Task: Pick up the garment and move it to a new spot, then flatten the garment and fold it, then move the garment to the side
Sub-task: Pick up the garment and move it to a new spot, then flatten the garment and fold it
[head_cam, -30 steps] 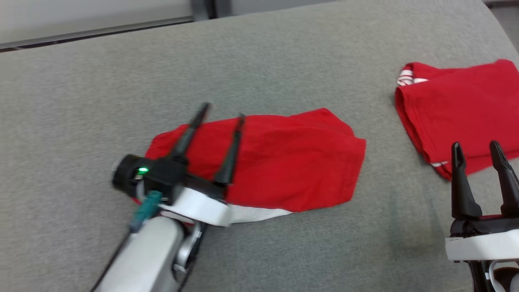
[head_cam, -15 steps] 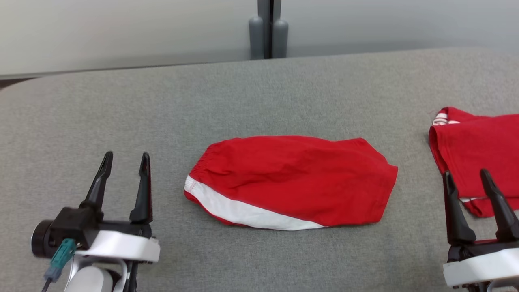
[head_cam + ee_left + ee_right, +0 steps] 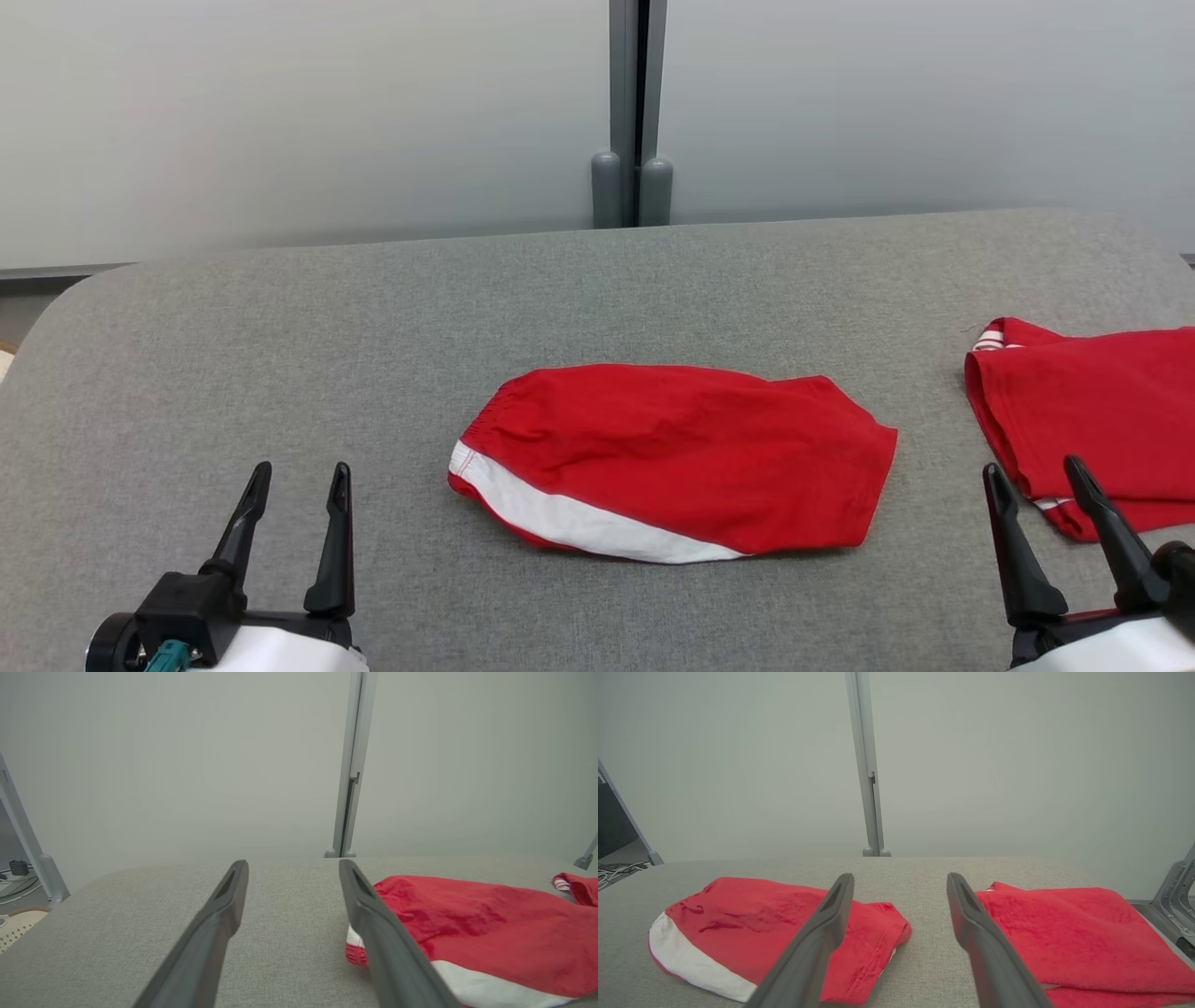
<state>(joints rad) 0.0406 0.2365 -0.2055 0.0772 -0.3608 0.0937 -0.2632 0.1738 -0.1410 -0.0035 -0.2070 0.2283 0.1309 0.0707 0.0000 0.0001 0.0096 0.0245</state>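
Observation:
Folded red shorts with a white side stripe point(image 3: 677, 457) lie flat in the middle of the grey padded table point(image 3: 373, 327). They also show at the right of the left wrist view as the shorts point(image 3: 481, 924), and at the left of the right wrist view as the shorts point(image 3: 752, 914). My left gripper point(image 3: 297, 473) is open and empty at the lower left, well clear of the shorts. My right gripper point(image 3: 1033, 469) is open and empty at the lower right, its fingers in front of a second garment.
A second folded red garment point(image 3: 1092, 420) with white trim lies at the table's right edge, seen too in the right wrist view as the garment point(image 3: 1069, 933). A pale wall with a grey post point(image 3: 633, 112) stands behind the table. Bare grey table lies left of the shorts.
My left gripper has pulled back off the shorts to the lower left, leaving them flat. The head camera has tilted up, so the whole scene sits lower and the wall shows.

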